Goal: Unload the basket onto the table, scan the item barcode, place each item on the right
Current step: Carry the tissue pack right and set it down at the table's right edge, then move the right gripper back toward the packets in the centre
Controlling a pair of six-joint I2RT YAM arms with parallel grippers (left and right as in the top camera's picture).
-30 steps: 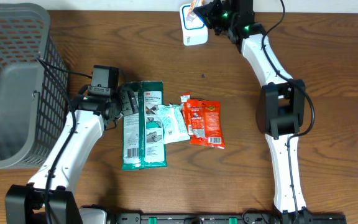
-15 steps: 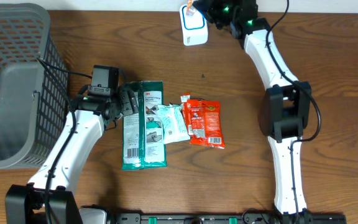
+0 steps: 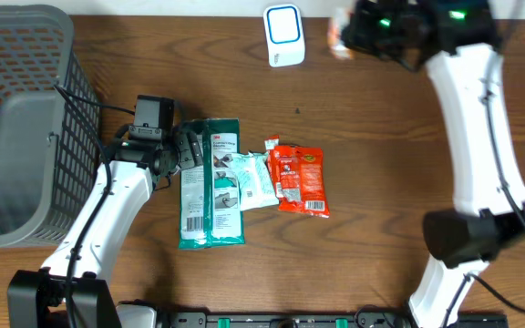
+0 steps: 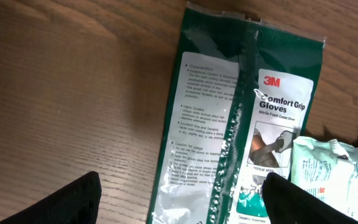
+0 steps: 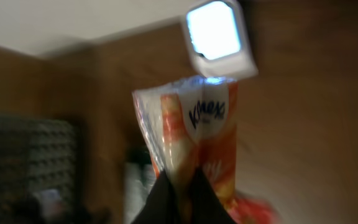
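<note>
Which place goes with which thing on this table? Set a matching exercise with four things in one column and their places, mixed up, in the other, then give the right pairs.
Things:
1. basket
2. tissue pack
3. glove pack
4. red packet

Places:
A. gripped in the shut right claw
B. at the left edge of the table
C. lying below the open left claw
D. rightmost of the packets lying on the table

Right pairs: 1-B, 2-A, 3-C, 4-D
</note>
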